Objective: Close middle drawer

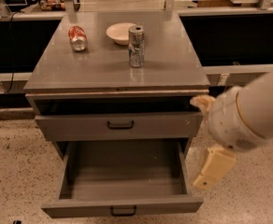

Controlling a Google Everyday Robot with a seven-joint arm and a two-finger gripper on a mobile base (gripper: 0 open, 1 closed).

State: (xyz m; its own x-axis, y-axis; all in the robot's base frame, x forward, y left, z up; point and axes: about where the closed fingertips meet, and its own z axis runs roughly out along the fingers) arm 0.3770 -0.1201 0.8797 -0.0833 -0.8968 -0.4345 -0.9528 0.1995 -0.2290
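The middle drawer is pulled far out of the grey cabinet, showing its deep bare grey tray and a small black pull handle on its front. The drawer above it is almost shut, with a dark gap over it. The lowest drawer is hidden under the open one. My gripper, a cream-coloured part at the end of the bulky white arm, hangs just right of the open drawer's right side, near its front corner, not touching it.
On the cabinet top stand a silver can, a white bowl and a red can lying on its side. Speckled floor surrounds the cabinet. Dark counters run behind it.
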